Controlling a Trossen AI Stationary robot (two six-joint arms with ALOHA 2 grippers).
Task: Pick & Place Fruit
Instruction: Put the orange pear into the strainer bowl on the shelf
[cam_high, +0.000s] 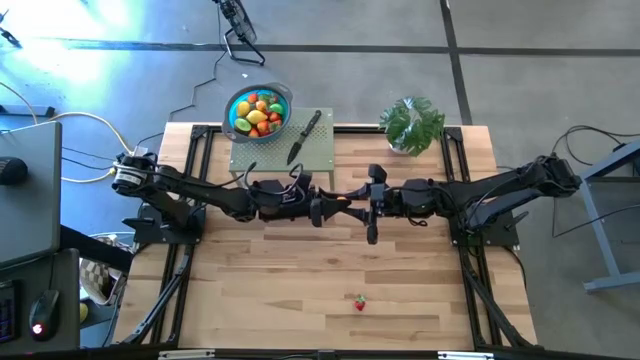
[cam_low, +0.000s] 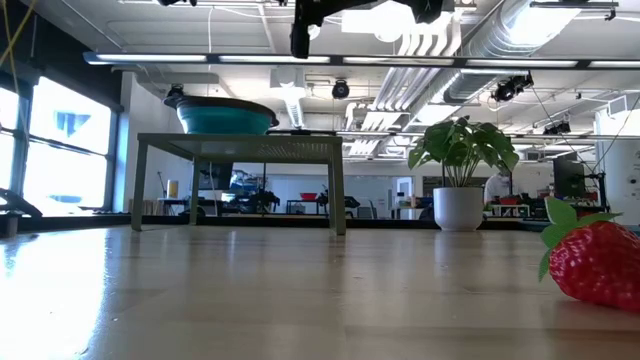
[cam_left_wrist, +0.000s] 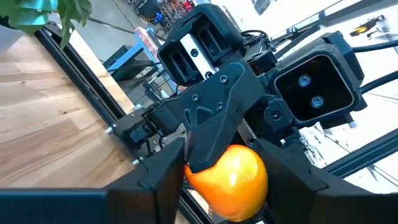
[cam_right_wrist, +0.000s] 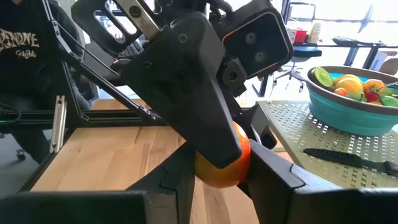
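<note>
Strawberry lies nearest the low cam, alone on the table's front area, well apart from both arms. Mid-table, above the surface, left gripper and right gripper meet nose to nose on one orange fruit: a handover in progress, by my reading. Right gripper's jaws are clamped on the fruit; left gripper's fingers stand either side of it, partly closed, firm contact not confirmed.

Risks: if right lets go before left has a firm hold, the round, smooth piece slips and drops to the table, poss. rolling off. Uneven squeeze could pop it out sideways. Fingers are crowded, so a collision is likely on withdrawal. Blue bowl sits on the raised stand beside the knife; approach must clear both.
</note>
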